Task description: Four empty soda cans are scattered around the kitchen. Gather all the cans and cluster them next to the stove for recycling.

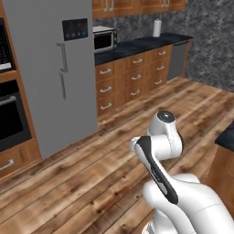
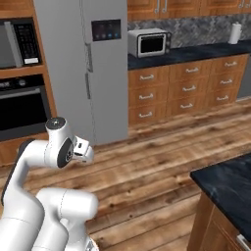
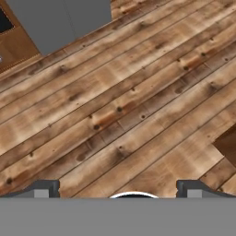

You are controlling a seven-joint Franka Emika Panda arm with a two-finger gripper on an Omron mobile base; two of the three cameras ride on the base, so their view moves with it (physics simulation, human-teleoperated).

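Observation:
The soda cans and the stove are out of view. My gripper (image 3: pixel 119 189) points down at the bare wooden floor (image 3: pixel 129 101). Its two dark fingertips (image 3: pixel 46 187) stand wide apart, so it is open with nothing between them. The white arm is folded close above the base, with the hand (image 2: pixel 82 150) hanging over the floor in front of the fridge.
A tall grey fridge (image 1: pixel 50 68) stands ahead on the left, next to a built-in wall oven (image 1: pixel 11 114). A dark counter over wooden drawers (image 1: pixel 132 77) carries a silver toaster oven (image 1: pixel 104 39) and a paper towel roll (image 1: pixel 156 28). An island's dark countertop (image 2: pixel 230 186) juts in at the right.

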